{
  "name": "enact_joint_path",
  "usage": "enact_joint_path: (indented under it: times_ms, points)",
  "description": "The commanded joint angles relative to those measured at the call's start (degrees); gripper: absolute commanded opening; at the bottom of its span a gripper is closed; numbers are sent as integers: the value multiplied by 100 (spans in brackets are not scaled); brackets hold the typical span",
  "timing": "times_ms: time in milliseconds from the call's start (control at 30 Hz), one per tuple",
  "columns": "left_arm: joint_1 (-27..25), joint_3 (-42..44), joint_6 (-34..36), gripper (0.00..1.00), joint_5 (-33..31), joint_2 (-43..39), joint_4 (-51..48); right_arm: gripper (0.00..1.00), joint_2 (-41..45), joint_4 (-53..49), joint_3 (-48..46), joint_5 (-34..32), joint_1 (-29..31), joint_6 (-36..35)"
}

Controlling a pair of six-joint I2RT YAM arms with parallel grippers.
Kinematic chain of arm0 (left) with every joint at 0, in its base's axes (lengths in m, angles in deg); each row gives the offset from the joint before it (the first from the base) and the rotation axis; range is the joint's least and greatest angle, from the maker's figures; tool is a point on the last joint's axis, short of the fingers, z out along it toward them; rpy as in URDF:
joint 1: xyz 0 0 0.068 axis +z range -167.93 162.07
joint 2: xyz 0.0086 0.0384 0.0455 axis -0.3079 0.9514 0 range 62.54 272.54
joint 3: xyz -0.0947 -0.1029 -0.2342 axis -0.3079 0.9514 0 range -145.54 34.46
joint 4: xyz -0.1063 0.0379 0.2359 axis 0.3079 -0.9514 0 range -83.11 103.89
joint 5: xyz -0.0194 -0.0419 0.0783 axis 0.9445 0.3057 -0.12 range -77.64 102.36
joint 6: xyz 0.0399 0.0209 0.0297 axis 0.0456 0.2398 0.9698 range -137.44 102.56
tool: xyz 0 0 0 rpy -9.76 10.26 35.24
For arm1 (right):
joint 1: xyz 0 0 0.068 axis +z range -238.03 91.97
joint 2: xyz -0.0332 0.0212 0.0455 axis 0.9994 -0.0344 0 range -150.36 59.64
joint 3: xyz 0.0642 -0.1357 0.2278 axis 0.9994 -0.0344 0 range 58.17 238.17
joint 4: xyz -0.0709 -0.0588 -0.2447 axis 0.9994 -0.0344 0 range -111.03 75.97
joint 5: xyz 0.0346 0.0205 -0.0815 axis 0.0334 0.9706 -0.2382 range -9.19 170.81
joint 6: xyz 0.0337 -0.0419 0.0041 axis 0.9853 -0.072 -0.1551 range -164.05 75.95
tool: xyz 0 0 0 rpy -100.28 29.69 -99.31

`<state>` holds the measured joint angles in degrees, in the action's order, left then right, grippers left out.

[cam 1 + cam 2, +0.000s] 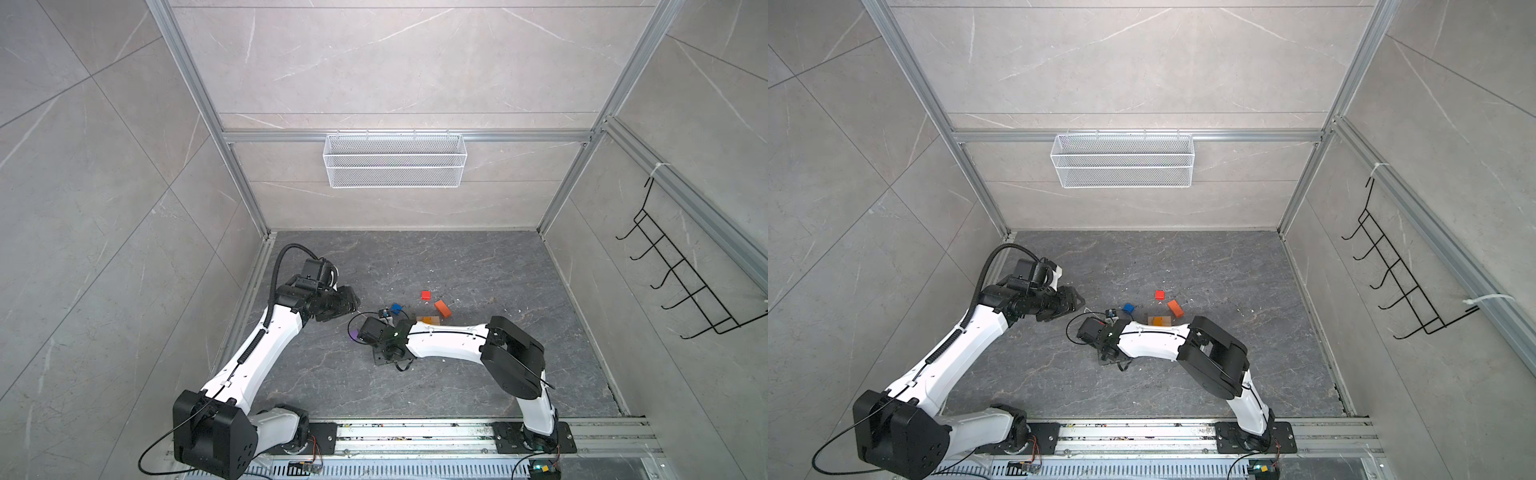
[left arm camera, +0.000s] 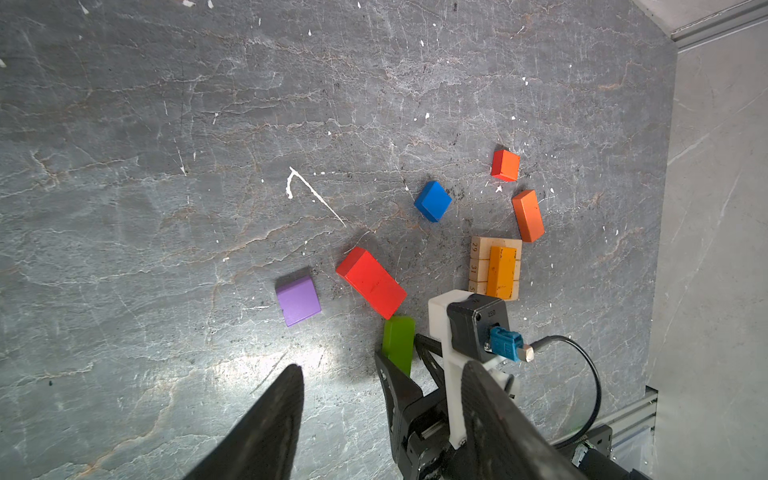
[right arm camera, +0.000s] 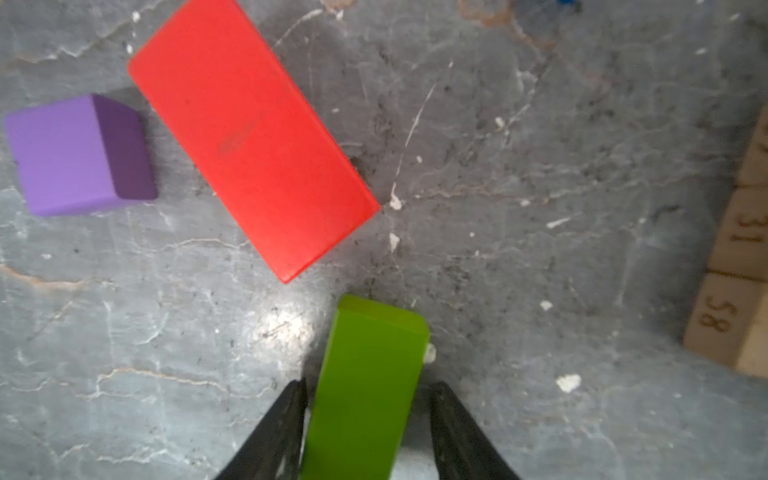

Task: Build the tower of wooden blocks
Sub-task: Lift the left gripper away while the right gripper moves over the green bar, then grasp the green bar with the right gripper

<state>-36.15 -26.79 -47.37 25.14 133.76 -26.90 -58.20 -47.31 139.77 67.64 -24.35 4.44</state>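
Wood blocks (image 2: 371, 281) are scattered on the surface (image 2: 166, 208); tower (image 2: 500, 257) is begun: orange bar (image 2: 502, 278) laid on tan base (image 2: 478, 268). Green bar (image 3: 374, 345), shown only in wrist views, is straddled by right end effector (image 3: 370, 382), jaws narrowly apart. Left end effector (image 1: 352, 304) is held wide apart. Mesh basket (image 1: 395, 160) is hung on back rail (image 1: 270, 136).

The left arm (image 1: 253, 353) and right arm (image 1: 449, 343) share glossy white link shells, black joint housings and black base plates (image 1: 508, 437), the left carrying a black corrugated conduit (image 1: 272, 291), the right a thin black cable (image 2: 597, 382) with a blue connector (image 2: 505, 343).
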Motion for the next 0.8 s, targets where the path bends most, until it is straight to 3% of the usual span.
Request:
enact_joint_path:
  times_ms: [0, 200, 400, 767]
  points:
    - [44, -58, 146, 63, 166, -11, -84, 27, -244, -252, 84, -159, 27, 56]
    - [51, -27, 170, 63, 128, 28, -96, 17, -199, -232, 57, -216, 26, -18]
    - [46, -7, 191, 63, 211, 129, -14, 1, 86, -185, -59, -357, 17, -174]
    - [38, 281, 91, 69, 886, 164, 632, 0, 1483, -31, -852, -239, -266, -557]
